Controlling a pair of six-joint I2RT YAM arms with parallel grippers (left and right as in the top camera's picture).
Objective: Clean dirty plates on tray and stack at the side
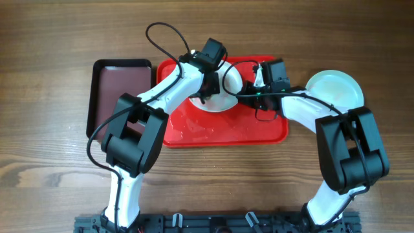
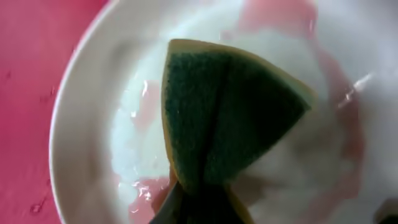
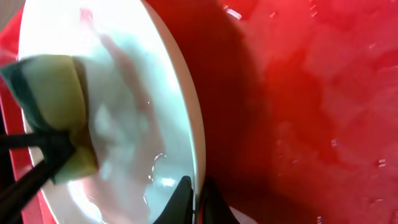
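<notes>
A white plate [image 1: 223,100] lies on the red tray [image 1: 220,133], wet and streaked with pinkish-red smears [image 2: 146,193]. My left gripper [image 1: 206,87] is shut on a folded green-and-yellow sponge [image 2: 230,118], which presses on the plate's inside [image 2: 93,124]. My right gripper [image 1: 246,89] is shut on this plate's right rim, one black finger on each side of the edge [image 3: 198,199]. The right wrist view shows the plate [image 3: 143,124], the sponge [image 3: 53,106] and the wet tray floor [image 3: 311,93]. A second, pale plate [image 1: 333,89] sits on the table right of the tray.
A smaller dark maroon tray [image 1: 121,90] with a black rim lies left of the red tray. Water films the red tray's front half. Both arms reach in from the near edge, with cables looping above the tray.
</notes>
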